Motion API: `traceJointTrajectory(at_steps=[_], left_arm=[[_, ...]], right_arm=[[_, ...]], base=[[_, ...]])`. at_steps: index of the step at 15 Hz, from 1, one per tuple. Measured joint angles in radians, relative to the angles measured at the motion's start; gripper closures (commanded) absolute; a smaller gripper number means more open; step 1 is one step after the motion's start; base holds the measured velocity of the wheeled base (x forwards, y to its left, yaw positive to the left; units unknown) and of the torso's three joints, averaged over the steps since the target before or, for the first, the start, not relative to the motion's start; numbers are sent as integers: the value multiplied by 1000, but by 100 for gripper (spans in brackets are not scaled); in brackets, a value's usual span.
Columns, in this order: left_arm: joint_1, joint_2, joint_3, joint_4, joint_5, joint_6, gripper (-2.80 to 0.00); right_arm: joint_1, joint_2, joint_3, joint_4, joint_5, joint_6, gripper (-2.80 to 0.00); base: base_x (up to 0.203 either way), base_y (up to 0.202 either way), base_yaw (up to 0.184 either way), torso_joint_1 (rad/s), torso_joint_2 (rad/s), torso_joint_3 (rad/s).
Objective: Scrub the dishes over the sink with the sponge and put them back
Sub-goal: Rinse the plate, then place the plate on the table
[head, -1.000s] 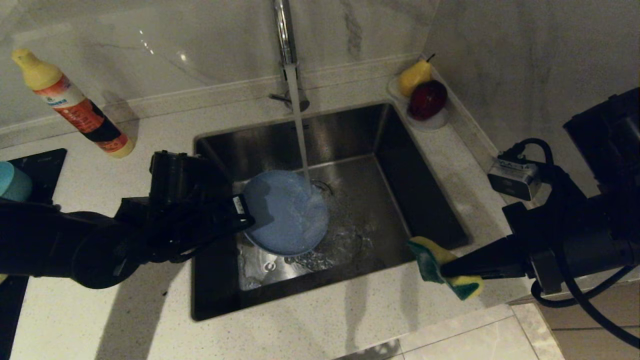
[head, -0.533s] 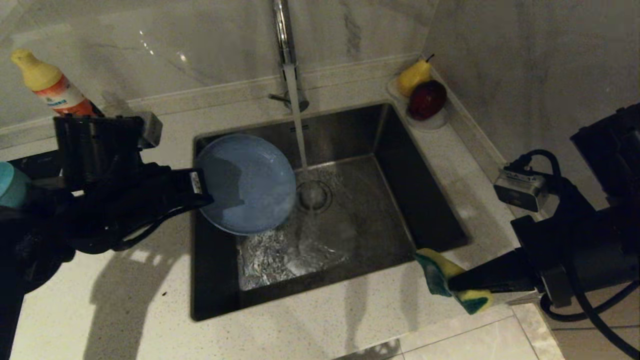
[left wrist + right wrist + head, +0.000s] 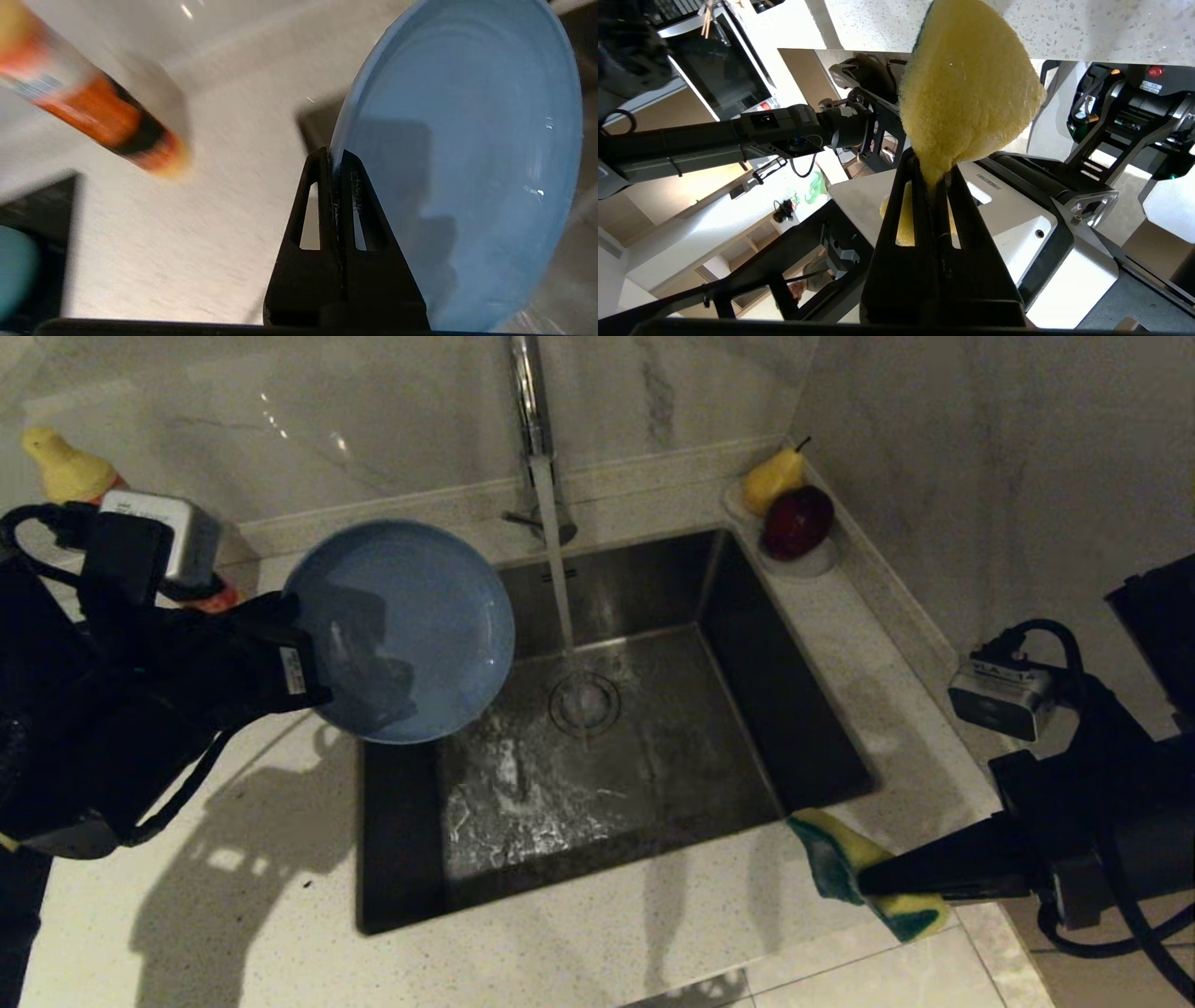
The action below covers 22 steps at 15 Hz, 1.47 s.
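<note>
Above the sink's (image 3: 747,709) left edge, the left hand (image 3: 332,156) pinches the light-blue plate's (image 3: 411,616) rim, probably draining; the right hand (image 3: 933,179) clamps the sponge (image 3: 840,868) aside over the counter (image 3: 579,952).

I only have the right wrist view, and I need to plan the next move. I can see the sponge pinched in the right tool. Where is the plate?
Observer: The left tool grips the light-blue plate by its rim. It is held tilted above the rear left corner of the sink.
Operator: Is water running?
Observer: Yes. A stream falls from the tap onto the drain strainer. The plate is to the left of it, out of the water.
Operator: Where is my sponge relative to the basin?
Observer: The sponge in the right tool is outside the basin. It hangs over the counter near the sink's front right corner.
</note>
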Motion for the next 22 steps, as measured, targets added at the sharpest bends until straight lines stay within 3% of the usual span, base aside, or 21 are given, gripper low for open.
traceJointTrajectory(at_steps=[2, 4, 7, 9, 11, 15, 18, 20, 22], left_arm=[[6, -6, 31, -71, -1, 56, 0], [7, -9, 48, -122, -5, 74, 0], [8, -10, 55, -122, -7, 59, 0], [31, -8, 47, -59, -3, 3, 0], [65, -10, 17, 84, -2, -98, 0], [156, -46, -208, 538, -29, -450, 0], [280, -91, -324, 817, -112, -692, 0], [360, -110, -339, 902, -127, -751, 0], [447, -126, -323, 922, -133, -764, 0]], right_arm=[[3, -6, 0, 0, 0, 0, 0], [5, -9, -1, 0, 0, 1, 0], [6, -11, -1, 0, 0, 2, 0], [5, -13, 0, 0, -1, 2, 0], [4, -21, 9, -1, -1, 1, 0], [4, -50, 37, 0, 0, 0, 0], [4, -72, 53, -1, -1, -3, 0], [4, -83, 69, -3, 0, -3, 0], [4, -91, 81, -3, 0, -3, 0]], base=[[0, 0, 0, 0, 0, 0], [0, 0, 0, 0, 0, 0], [0, 0, 0, 0, 0, 0], [0, 0, 0, 0, 0, 0], [0, 0, 0, 0, 0, 0], [0, 0, 0, 0, 0, 0], [0, 0, 0, 0, 0, 0], [0, 0, 0, 0, 0, 0], [0, 0, 0, 0, 0, 0]])
